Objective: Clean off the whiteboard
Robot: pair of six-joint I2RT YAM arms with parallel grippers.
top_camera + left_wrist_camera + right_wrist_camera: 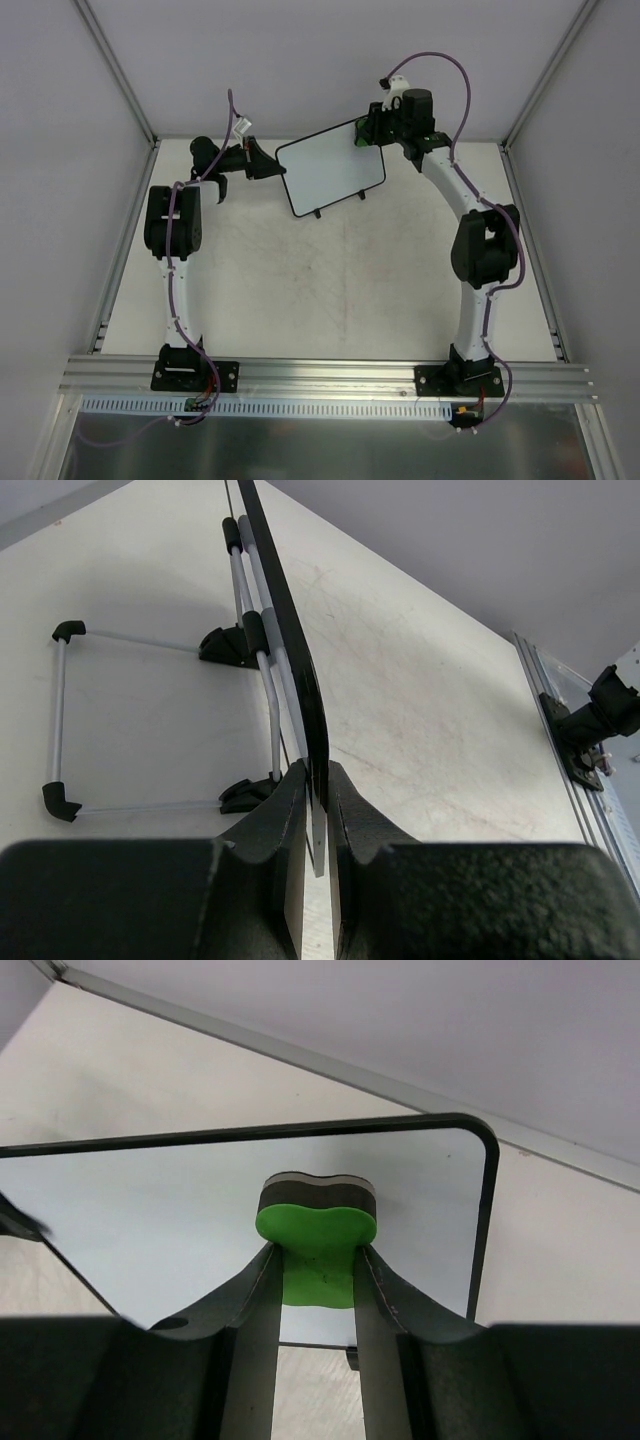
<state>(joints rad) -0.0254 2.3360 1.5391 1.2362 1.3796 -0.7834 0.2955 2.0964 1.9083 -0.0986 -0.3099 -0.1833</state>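
Whiteboard: the whiteboard (pixel 330 175) stands toward the far side of the worktop (pixel 330 300), between the two arms and tilted in the overhead view, with its left end nearer the camera than its right.
Face: plain white inside a thin black frame with rounded corners.
Stand: a thin wire stand (pixel 60 720) with black corner pieces lies behind the board and seems to rest flat on the worktop. Two small black feet (pixel 318 213) show under the board's lower edge.
Eraser: a green eraser (pixel 317 1235) with a dark pad layer sits against the board's face close to its upper right corner, dark side toward the board.
Right claw: the right claw (pixel 315 1270) is clamped on the green body of the eraser, one finger on each side. Its arm reaches in from the right.
Left claw: the left claw (pixel 318 785) is clamped on the board's left edge. The wrist view sees the frame edge-on, pinched between the two black fingers.
Left arm: bent in from the left, wrist level with the board's upper left corner.
Surroundings: pale walls enclose the worktop, and an aluminium rail (pixel 330 375) carries both arm bases at the near edge.
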